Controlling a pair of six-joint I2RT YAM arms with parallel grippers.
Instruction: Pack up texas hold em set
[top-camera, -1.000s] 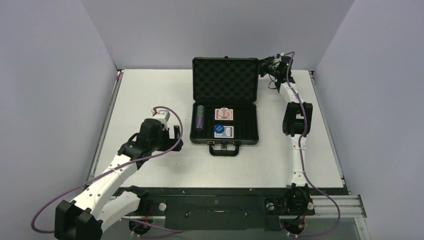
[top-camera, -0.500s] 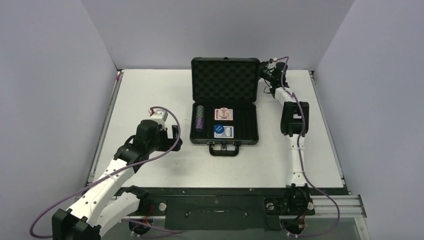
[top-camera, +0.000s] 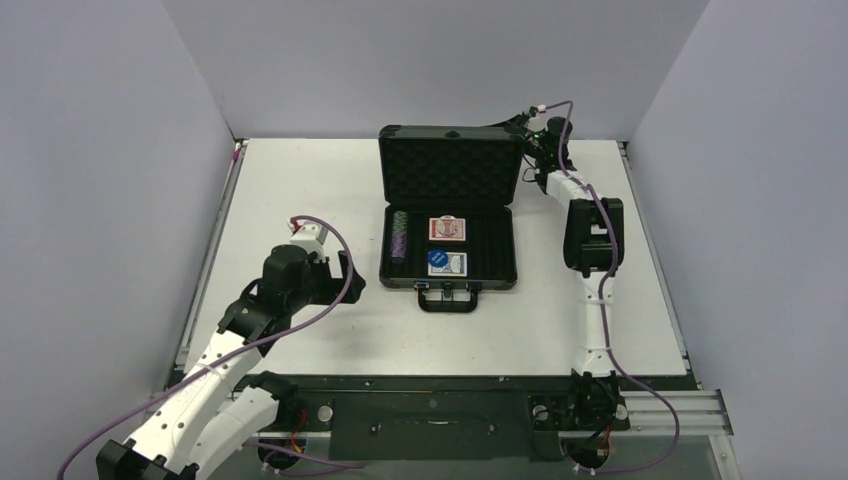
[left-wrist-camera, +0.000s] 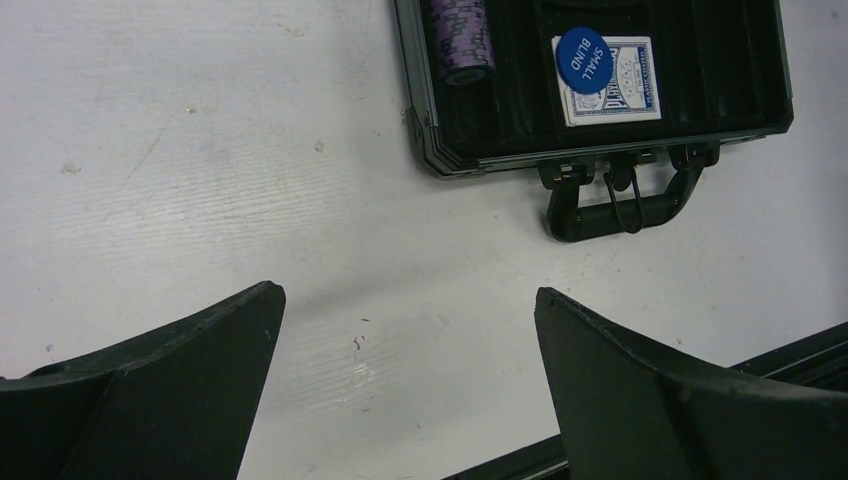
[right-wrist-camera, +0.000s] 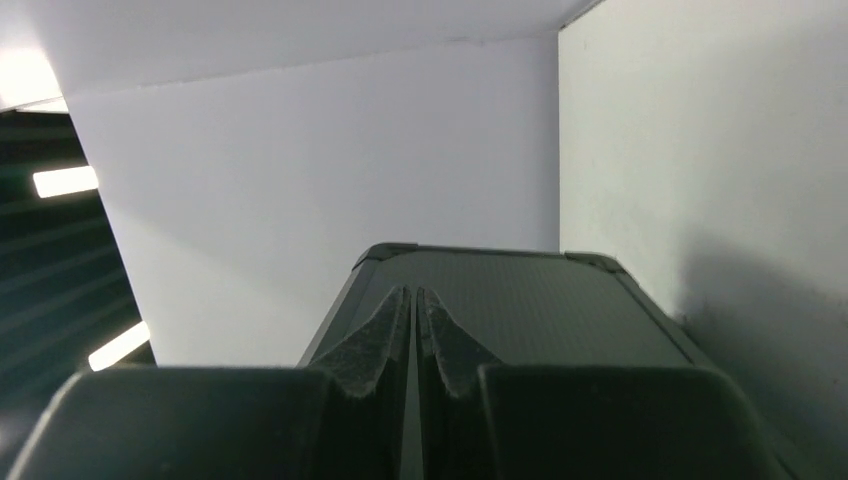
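Note:
The black case lies open mid-table, its foam-lined lid standing up at the back. Inside are a purple and green chip stack, a red deck and a blue deck with a blue disc on it. My right gripper is shut, its tips against the lid's outer back at the top right corner. My left gripper is open and empty, left of the case's front. In the left wrist view my left gripper hangs over bare table, with the chips, the disc and the handle beyond it.
Grey walls enclose the white table on three sides. The black rail with the arm bases runs along the near edge. The case handle points toward the rail.
The right gripper has moved left and up behind the lid, and the lid has tipped slightly forward. The left arm has drawn back to the left and nearer the rail.

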